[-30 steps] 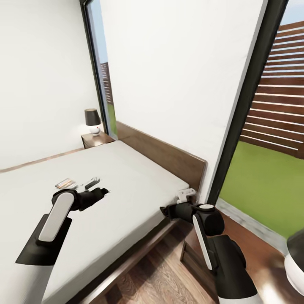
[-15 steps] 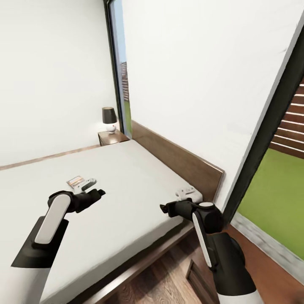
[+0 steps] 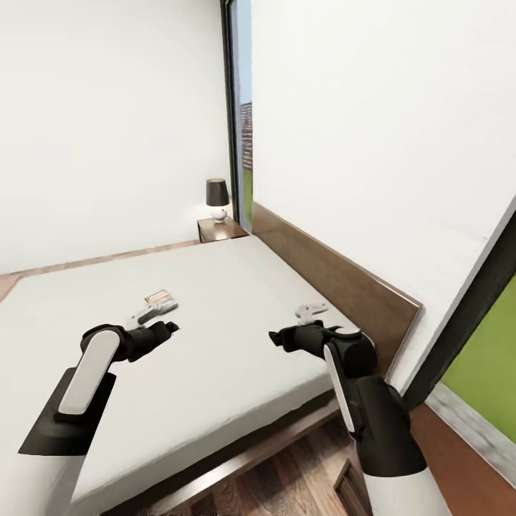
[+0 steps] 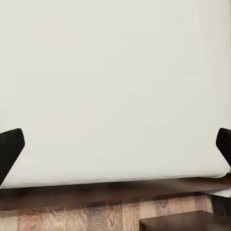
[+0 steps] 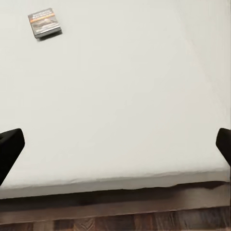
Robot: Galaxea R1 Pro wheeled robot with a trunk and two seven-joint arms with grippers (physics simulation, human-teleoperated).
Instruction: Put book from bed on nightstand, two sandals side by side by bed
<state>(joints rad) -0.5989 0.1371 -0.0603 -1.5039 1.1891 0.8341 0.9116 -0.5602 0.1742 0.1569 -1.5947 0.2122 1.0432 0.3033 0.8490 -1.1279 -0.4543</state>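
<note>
The small thin paperback book [image 3: 158, 295] with an orange band lies flat on the wide pale grey-white mattress of the dark-framed bed [image 3: 236, 287], well in from every edge. Both the left gripper [image 3: 153, 309] and the right gripper [image 3: 310, 311] hover above the mattress with fingers spread, grasping nothing. A low dark brown nightstand [image 3: 222, 229] bearing a black-shaded lamp [image 3: 217, 198] stands at the bed's far headboard corner.

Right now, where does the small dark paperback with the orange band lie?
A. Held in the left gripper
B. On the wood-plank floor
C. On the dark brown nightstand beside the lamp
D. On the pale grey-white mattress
D: the paperback lies flat on the bare mattress, apart from both grippers.
</note>
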